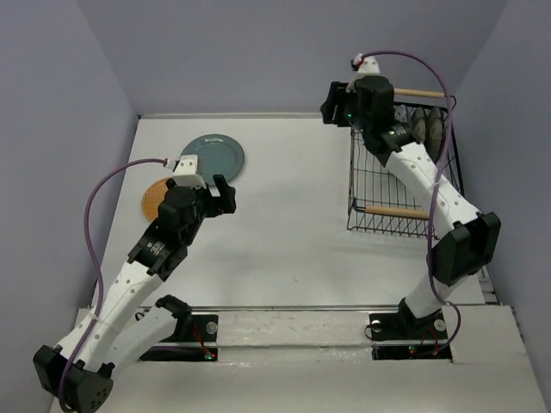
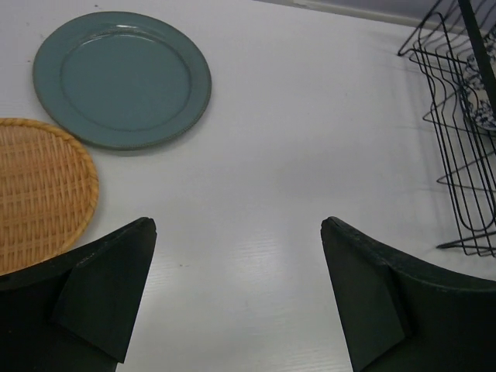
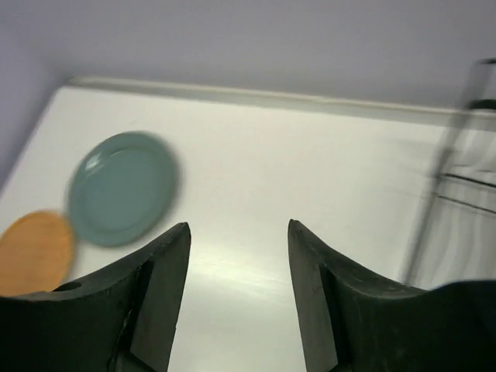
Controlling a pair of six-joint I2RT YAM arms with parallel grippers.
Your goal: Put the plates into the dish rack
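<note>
- Two plates lie flat on the table (image 1: pixel 293 224), well apart from the rack (image 1: pixel 398 211): teal plate (image 2: pixel 122 77), with the orange plate (image 2: pixel 39 186) just beside it.
- Other plates (image 1: pixel 428 127) stand at the rack's far end.
- Left gripper (image 2: pixel 239 225) hovers near the teal plate, jaws wide apart, empty.
- Right gripper (image 3: pixel 239 229) is by the rack, jaws apart, empty.
- Likely step: fetching the next plate. That calls for a finger under a flat rim.

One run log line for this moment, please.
left gripper: open | right gripper: open | teal plate, orange plate: on table | dish rack: holds plates
</note>
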